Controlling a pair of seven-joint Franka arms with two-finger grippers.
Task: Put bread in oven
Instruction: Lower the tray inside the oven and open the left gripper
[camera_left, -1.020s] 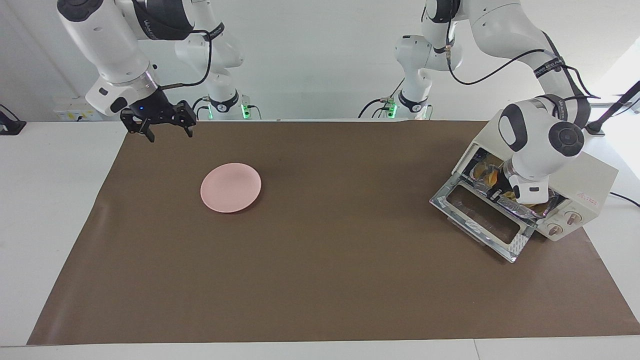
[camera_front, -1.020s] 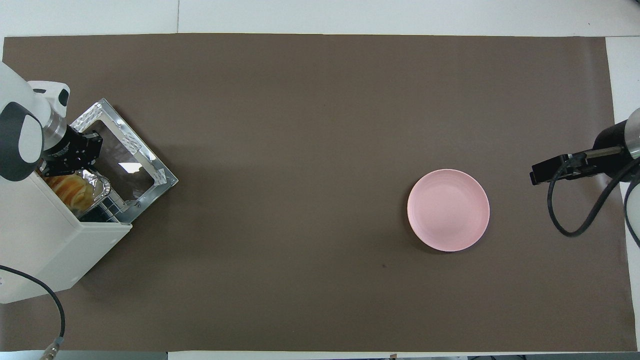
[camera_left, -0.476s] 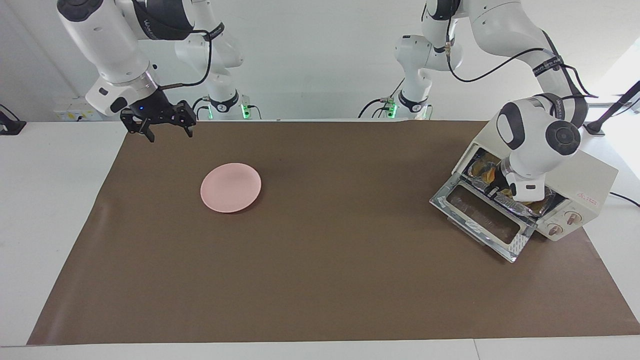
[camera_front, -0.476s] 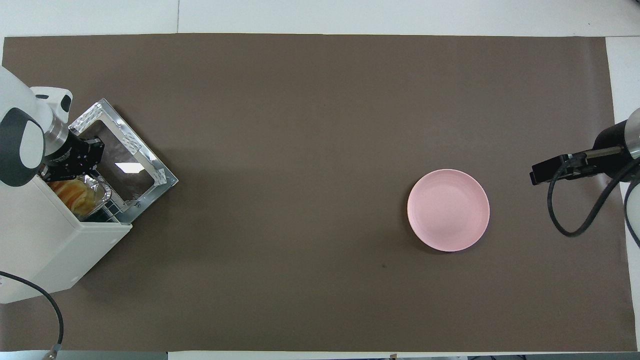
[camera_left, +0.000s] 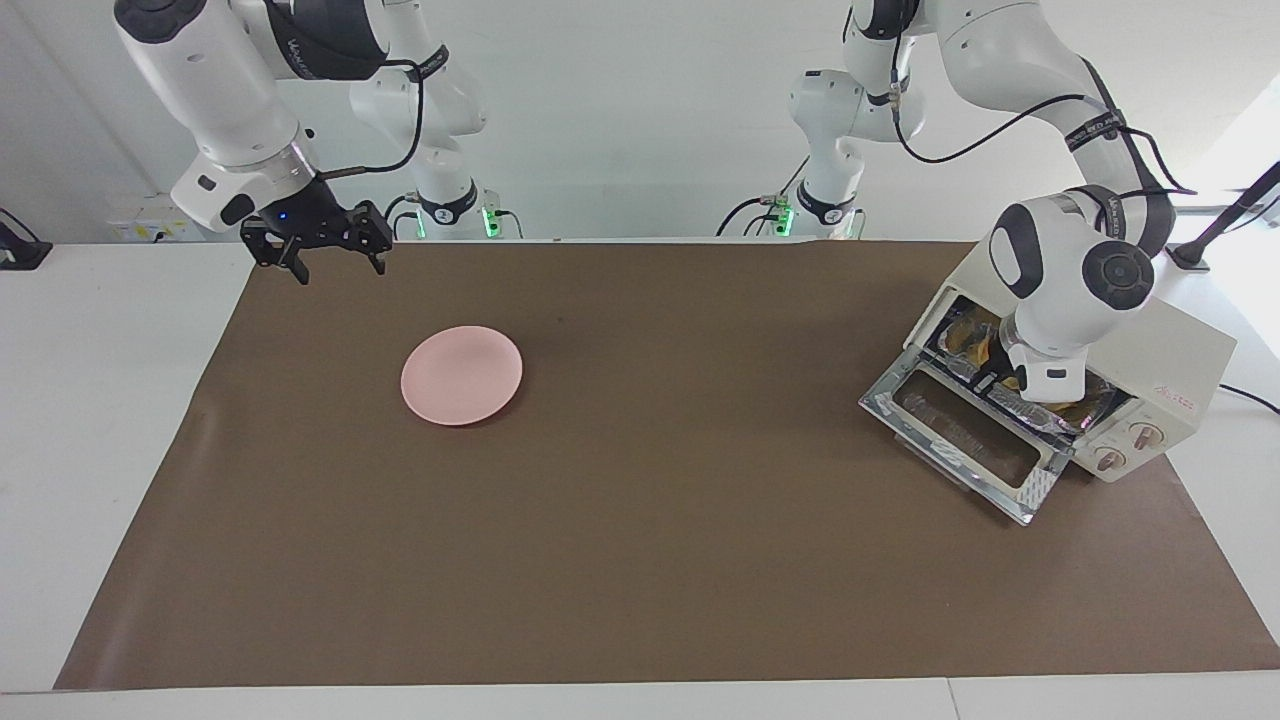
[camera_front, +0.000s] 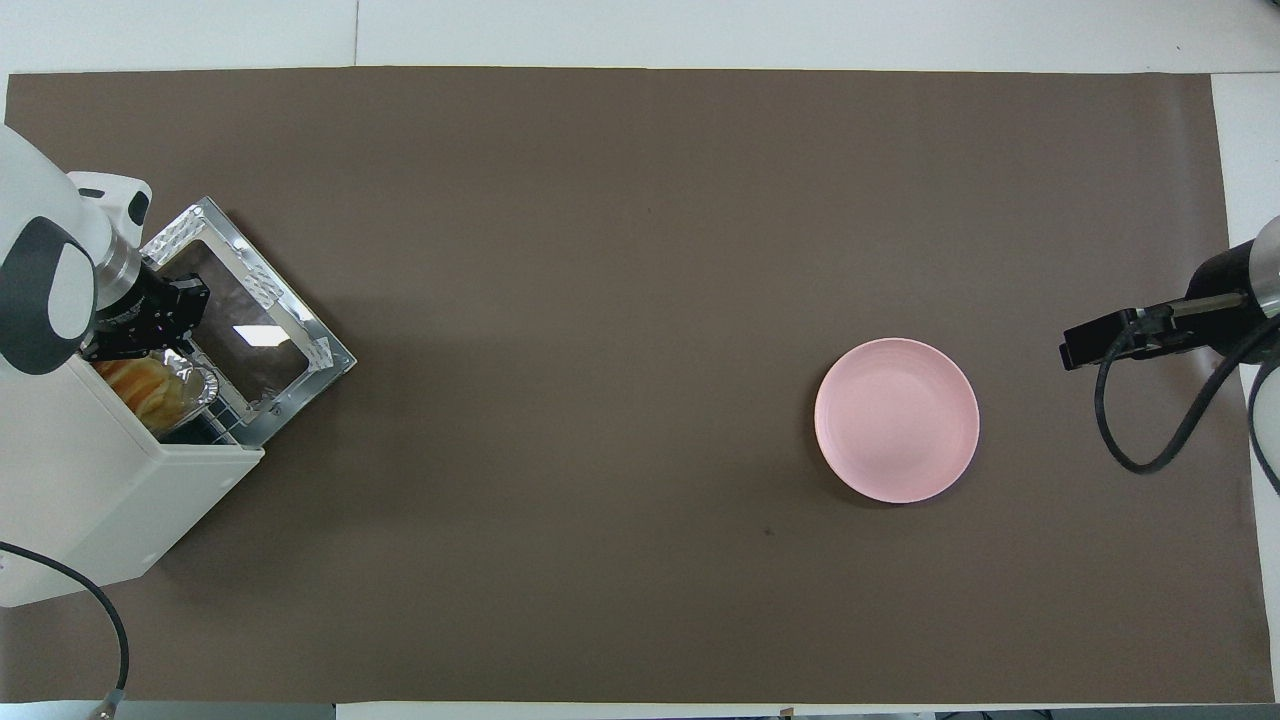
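The cream-white oven stands at the left arm's end of the table, its glass door dropped open. The golden bread lies in a crinkled foil tray in the oven's mouth, partly under the oven's top. My left gripper is shut at the tray's edge over the opening; in the facing view the wrist hides its tips. I cannot tell whether it pinches the foil. My right gripper hangs open and waits over the mat's edge at the right arm's end.
A round pink plate lies bare on the brown mat, toward the right arm's end. The oven's cable trails off the table near the robots.
The left gripper has edged toward the oven's inside, and the foil tray with the bread has slid a little deeper. The right arm has not moved.
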